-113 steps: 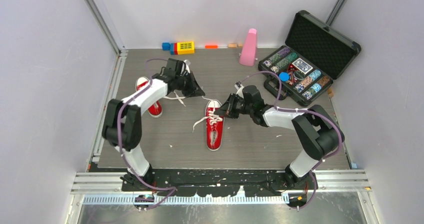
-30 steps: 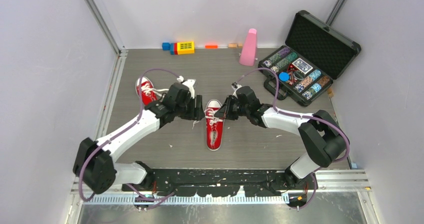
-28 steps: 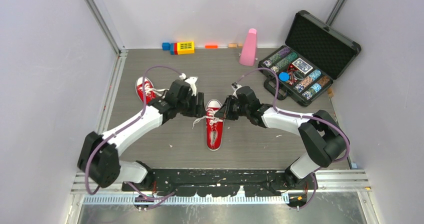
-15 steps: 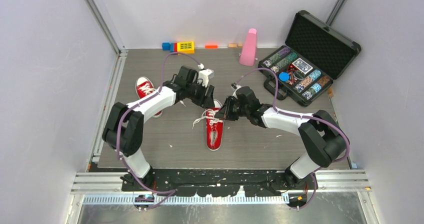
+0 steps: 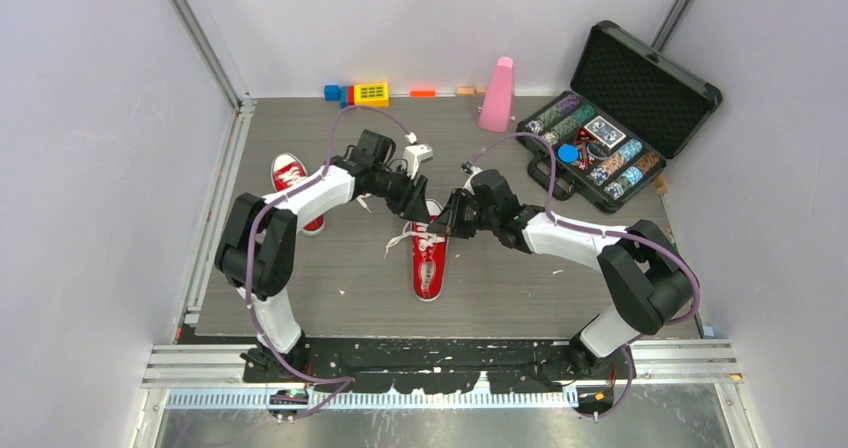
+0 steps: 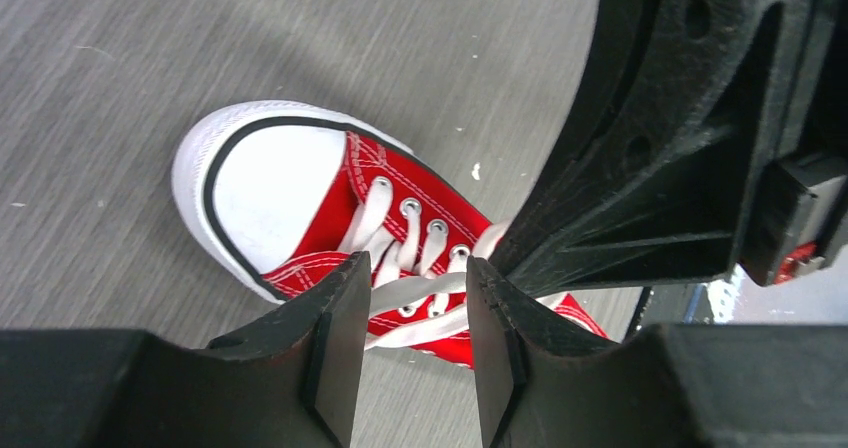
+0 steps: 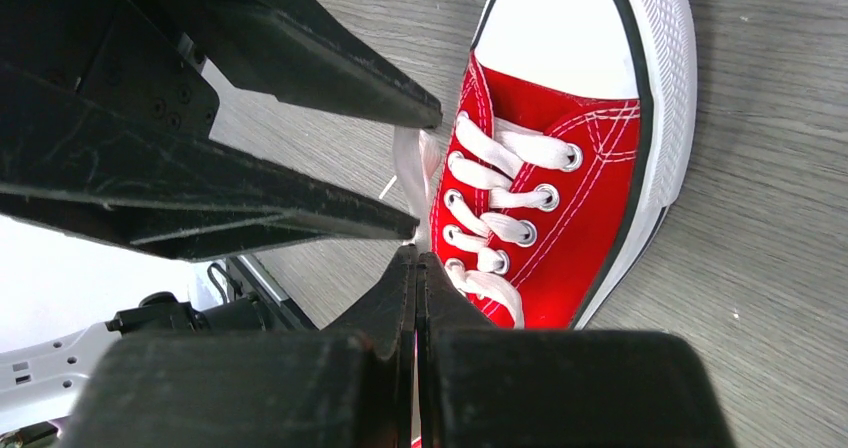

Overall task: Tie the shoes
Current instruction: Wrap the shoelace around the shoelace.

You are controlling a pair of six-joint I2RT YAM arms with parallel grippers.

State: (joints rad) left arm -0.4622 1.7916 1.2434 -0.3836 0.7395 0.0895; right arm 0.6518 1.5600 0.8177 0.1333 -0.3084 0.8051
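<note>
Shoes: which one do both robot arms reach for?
The middle shoe, where both arms' jaws meet over its laces. The other shoe lies far left, partly behind the left arm.

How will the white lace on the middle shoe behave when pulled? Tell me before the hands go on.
The lace is probably floppy: it drapes in loose curves across the shoe and between the left hand's open fingers. Likely light and flat, so a pinch should hold it. The shoe looks small and may slide if tugged.
</note>
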